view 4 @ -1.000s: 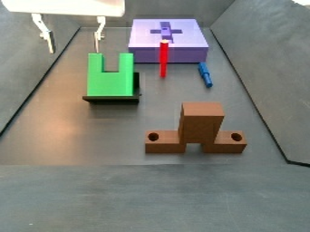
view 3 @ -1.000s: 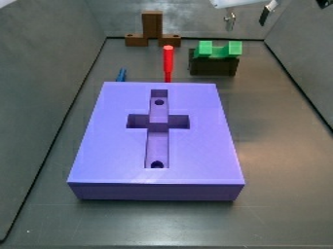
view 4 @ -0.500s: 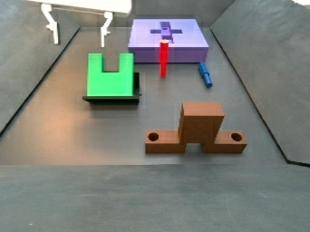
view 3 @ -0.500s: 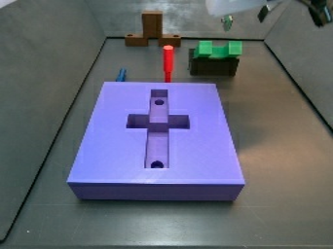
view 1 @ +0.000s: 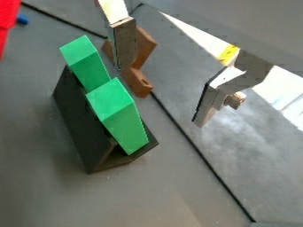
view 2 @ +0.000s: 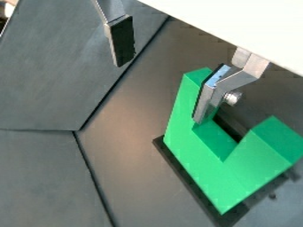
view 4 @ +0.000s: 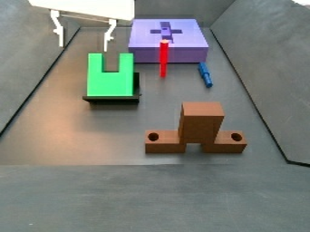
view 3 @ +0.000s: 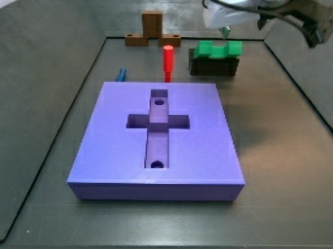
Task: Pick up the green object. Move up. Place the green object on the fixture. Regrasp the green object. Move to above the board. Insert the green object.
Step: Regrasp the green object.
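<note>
A dark grey floor with sloping grey walls holds everything. The green object (view 4: 111, 74) lies tilted on the fixture (view 4: 134, 88), its two prongs pointing toward the board (view 4: 169, 38), which sits well apart at the far end in a side view. A red peg (view 4: 164, 56) stands between them, a small blue piece (view 4: 205, 73) lies beside it, and a brown wooden stand (view 4: 198, 129) sits nearer.

The gripper (view 4: 85, 33) hangs above the green object's pronged end, jaws spread wide and holding nothing; in a wrist view one finger (view 2: 211, 99) shows in line with a prong.

The piece looks rigid, light and smooth-faced, likely hard plastic, so it should not deform but could slip. I would judge the flat outer sides of the prongs, or a single prong, the surest place to pinch.
</note>
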